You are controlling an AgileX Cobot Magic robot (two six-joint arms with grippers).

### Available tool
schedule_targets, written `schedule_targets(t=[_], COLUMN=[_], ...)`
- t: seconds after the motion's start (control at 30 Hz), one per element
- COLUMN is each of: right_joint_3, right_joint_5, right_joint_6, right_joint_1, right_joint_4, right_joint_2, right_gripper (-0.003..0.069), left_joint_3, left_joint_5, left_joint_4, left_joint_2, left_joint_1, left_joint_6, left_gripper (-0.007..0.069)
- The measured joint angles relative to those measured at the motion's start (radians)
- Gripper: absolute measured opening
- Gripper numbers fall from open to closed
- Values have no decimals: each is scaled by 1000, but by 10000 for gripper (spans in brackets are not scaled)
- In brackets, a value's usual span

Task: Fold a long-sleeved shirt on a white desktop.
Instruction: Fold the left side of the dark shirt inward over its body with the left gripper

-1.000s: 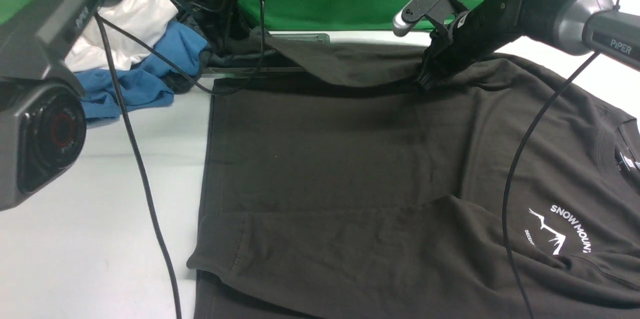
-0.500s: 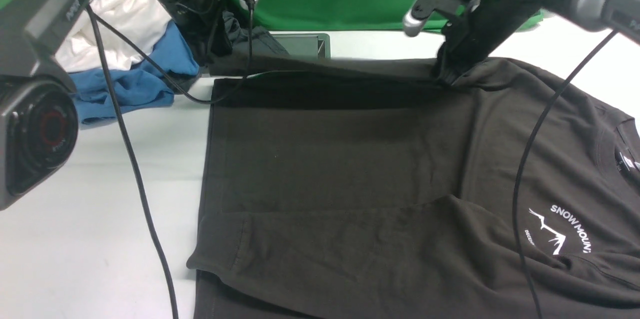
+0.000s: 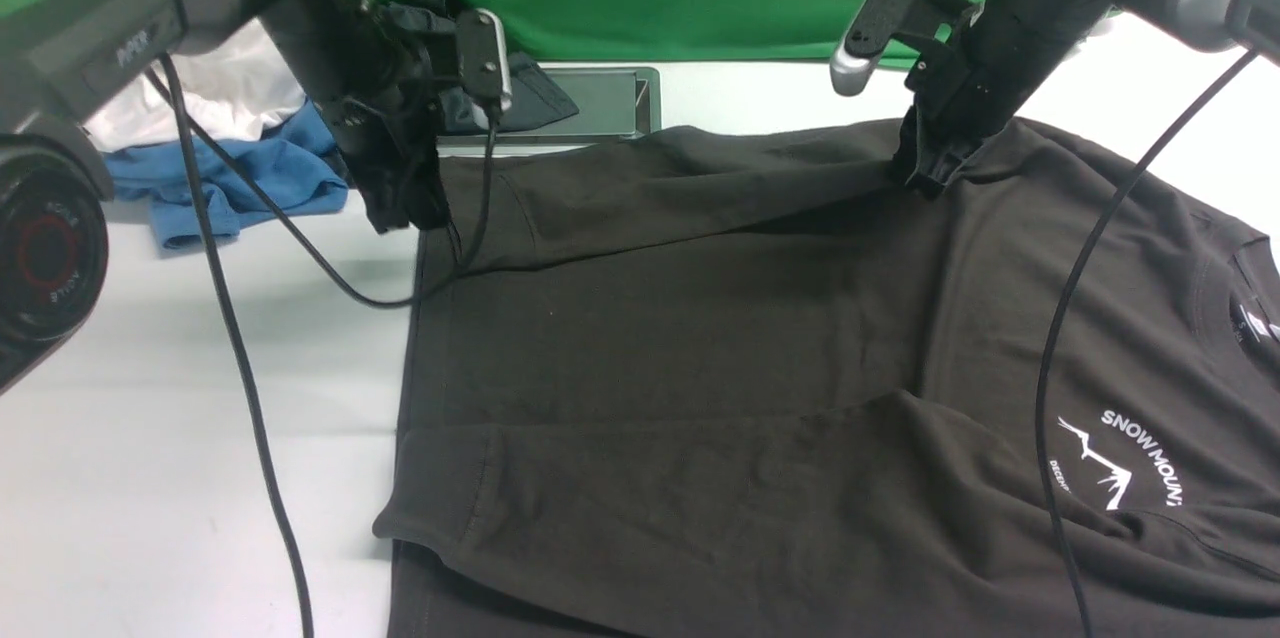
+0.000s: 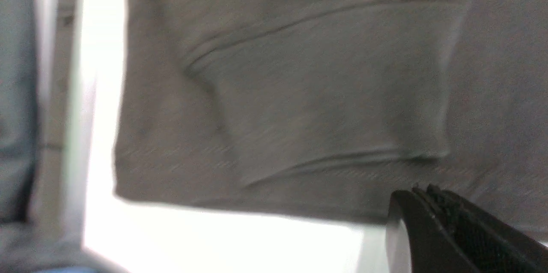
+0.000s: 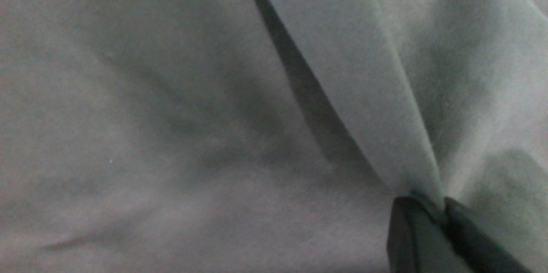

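The long-sleeved shirt (image 3: 700,348) lies chest-up across the middle and right of the frame on the white bench (image 3: 150,478), its logo (image 3: 1115,463) at lower right and its hem toward centre left. One sleeve (image 3: 700,508) already lies folded across the body along the lower edge, so that step looks done. The other sleeve (image 3: 680,183) is mostly lowered across the upper middle, its shoulder end still lifted. The right fingers (image 3: 925,168) are clamped on it near the shoulder; the right wrist view shows cloth gathered into a pleat between them. The left fingers (image 3: 410,203) are pressed together at the cuff end, upper left, seemingly nipping the fabric, though the left wrist view does not make that certain. My reading: roughly a third complete, with this sleeve still to set down fully and the body folds still to make. Blue cloth (image 3: 250,183) and a metal hatch (image 3: 600,103) sit beyond, untouched.
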Motion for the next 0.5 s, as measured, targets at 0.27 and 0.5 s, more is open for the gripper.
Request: schedule_targets(t=[0.27,0.5], right_joint_3=[0,0], right_joint_5=[64,100], right_joint_6=[43,174], right_joint_1=[-1,-1], right_joint_4=[-6,-30], right_joint_2=[0,-8], right_gripper=[218,416], left_joint_3=[6,26], left_joint_5=[-3,-94], left_joint_4=[-3,-74], left_joint_2=[-4,-33], left_joint_1=[-11,-11], left_joint_6=[-22,-60], left_gripper=[23,199])
